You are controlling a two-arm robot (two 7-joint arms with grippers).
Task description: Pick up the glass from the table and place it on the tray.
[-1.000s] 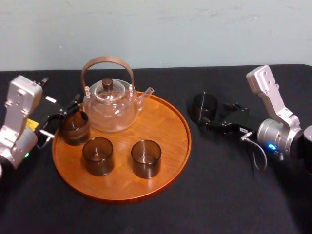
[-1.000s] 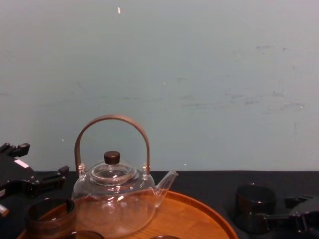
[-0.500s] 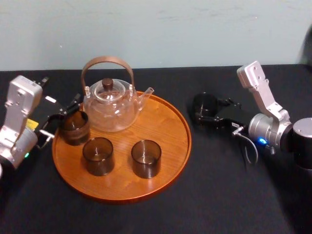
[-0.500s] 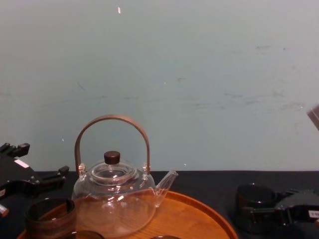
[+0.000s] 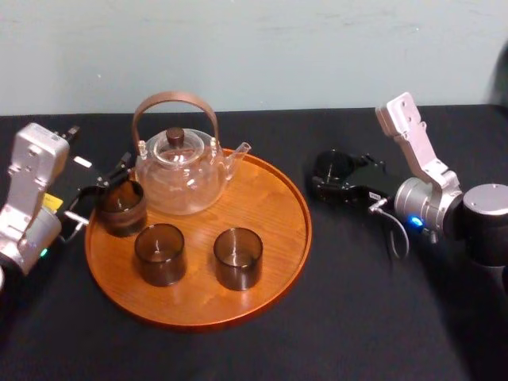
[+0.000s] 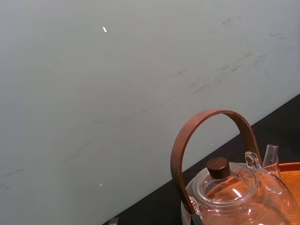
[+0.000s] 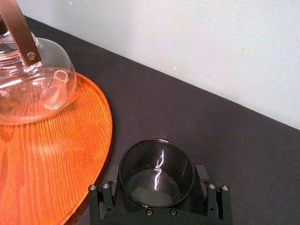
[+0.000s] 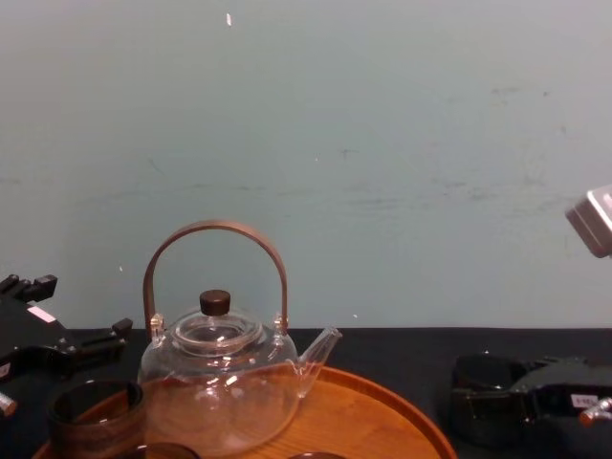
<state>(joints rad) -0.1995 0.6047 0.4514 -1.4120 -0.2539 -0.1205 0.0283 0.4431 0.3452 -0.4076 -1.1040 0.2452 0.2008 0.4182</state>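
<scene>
The right claw (image 7: 158, 183) is closed on the dark glass (image 7: 156, 164), one finger against each side. The glass stands on the table (image 5: 357, 278) just right of the tray (image 5: 270, 230); the left claw (image 5: 101, 190) sits at the tray's left rim.

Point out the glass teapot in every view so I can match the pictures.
Head view: the teapot stands left of centre, on the tray's far side.
Chest view: lower left, spout pointing right.
Left wrist view: in the picture's lower right corner.
Right wrist view: in the picture's top left corner.
Shared landmark: the tray's orange rim by the spout. Right gripper at the glass right of the tray; left gripper at its left edge.
</scene>
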